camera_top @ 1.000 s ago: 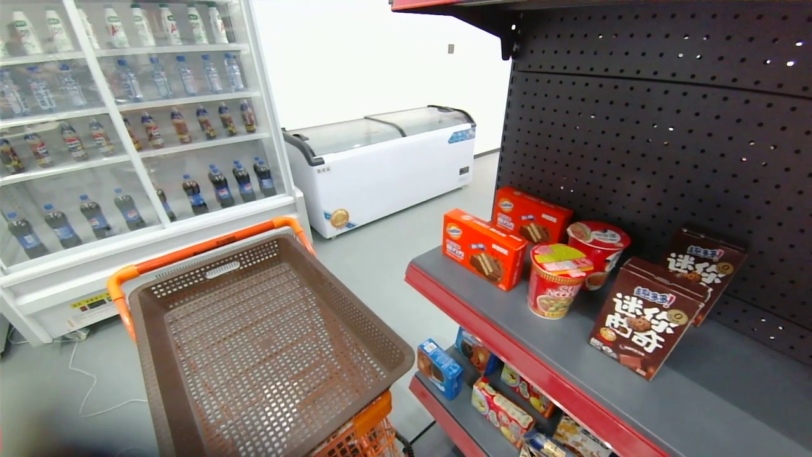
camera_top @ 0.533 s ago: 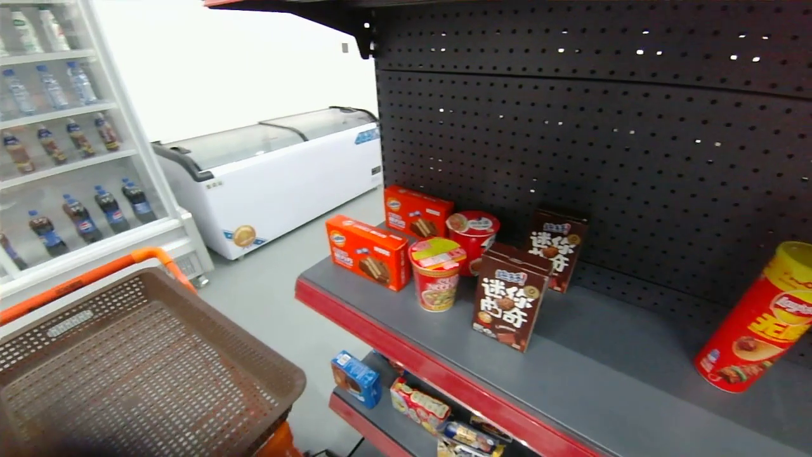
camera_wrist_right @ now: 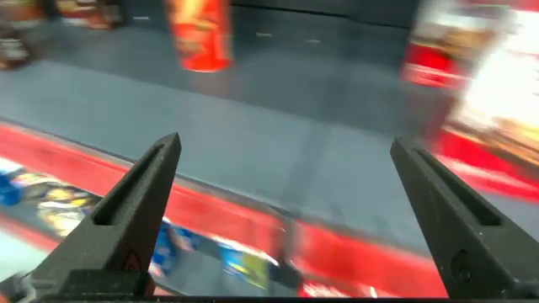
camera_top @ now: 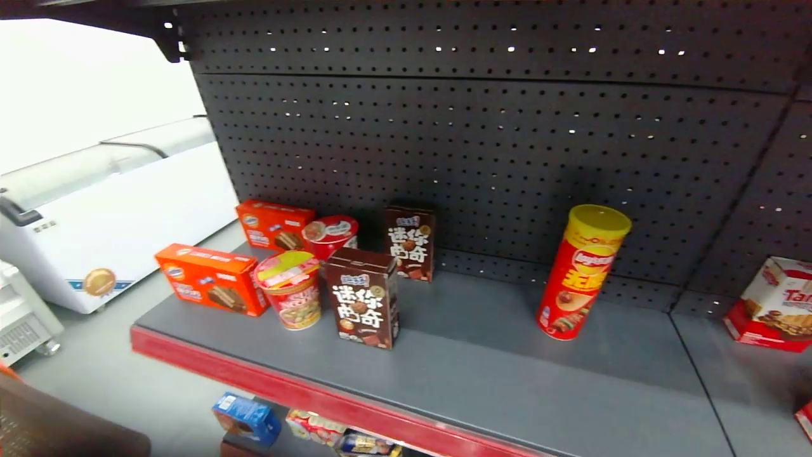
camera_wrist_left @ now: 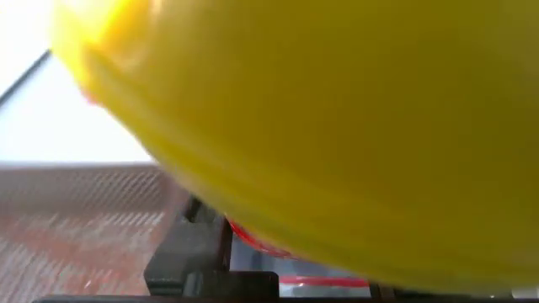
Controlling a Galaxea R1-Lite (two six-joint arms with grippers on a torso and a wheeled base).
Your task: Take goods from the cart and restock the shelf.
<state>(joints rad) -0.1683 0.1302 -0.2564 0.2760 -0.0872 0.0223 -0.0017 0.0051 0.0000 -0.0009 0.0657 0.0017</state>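
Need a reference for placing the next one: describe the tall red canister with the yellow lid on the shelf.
The canister is a tall round tube, red with yellow and white print, capped by a flat yellow lid, closed. It stands upright on the grey shelf board, near the black pegboard back, apart from the brown boxes toward the robot's left and the white-and-red box toward its right. Only the board touches it.

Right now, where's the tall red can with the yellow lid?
The can stands upright on the shelf in the head view, right of centre, between the brown boxes and the red-and-white box.
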